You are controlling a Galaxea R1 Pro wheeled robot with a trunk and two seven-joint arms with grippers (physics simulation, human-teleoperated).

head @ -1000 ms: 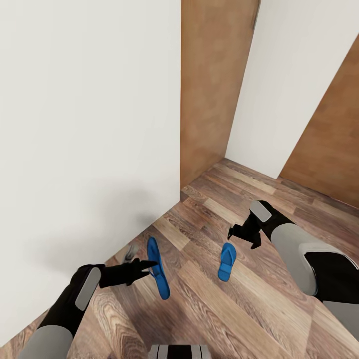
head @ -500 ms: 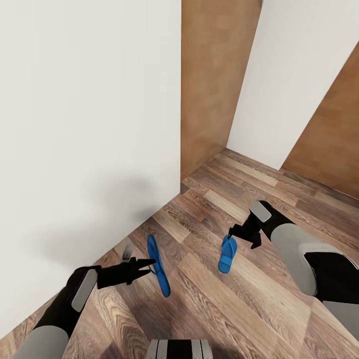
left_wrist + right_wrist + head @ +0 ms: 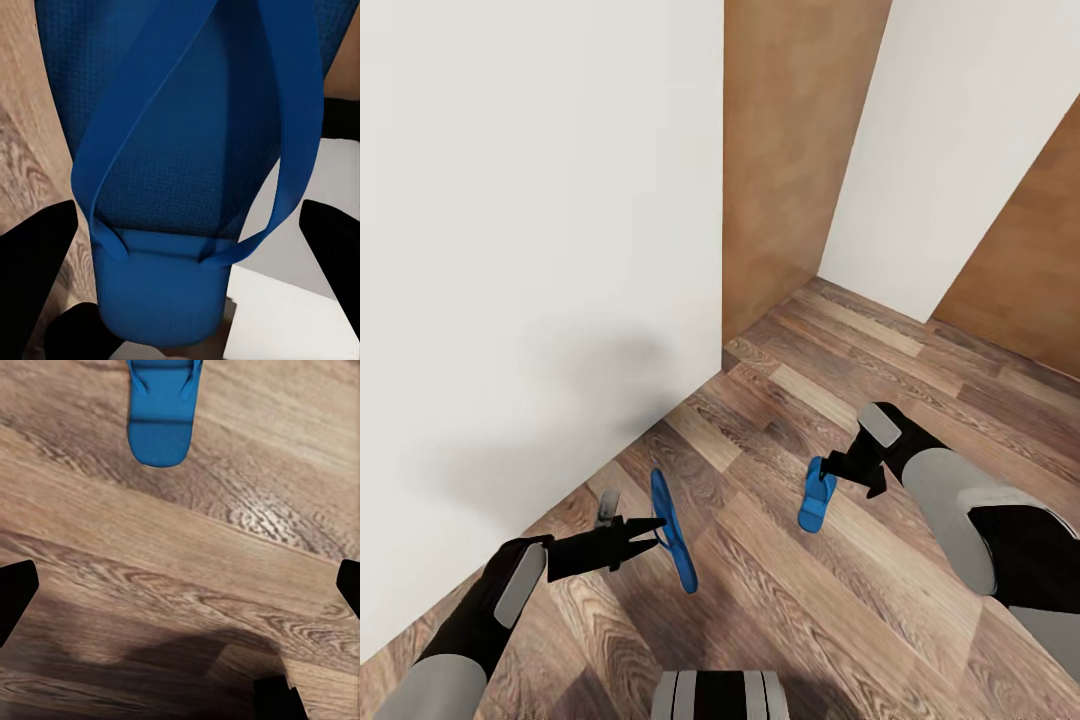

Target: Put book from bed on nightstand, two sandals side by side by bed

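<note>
Two blue sandals show here, and we take them as the whole of the task in sight. One sandal [image 3: 672,530] hangs tipped on its edge just off the wooden floor [image 3: 880,600], its strap pinched in our left gripper [image 3: 656,533], whose jaws are clamped on it; in the left wrist view the sole [image 3: 187,150] sits close between the dark fingers. The other sandal [image 3: 815,497] lies flat on the floor, to the right of the held one and well apart from it, and our right gripper [image 3: 828,467] hangs close by it, fingers spread with nothing between them. Beyond the held sandal rises a plain white wall [image 3: 540,250], with a brown panel [image 3: 790,160] further off. We judge the sandal part half begun: one lifted, one unclaimed, neither yet paired; the book step looks untouched. We can read no brand or writing anywhere.
</note>
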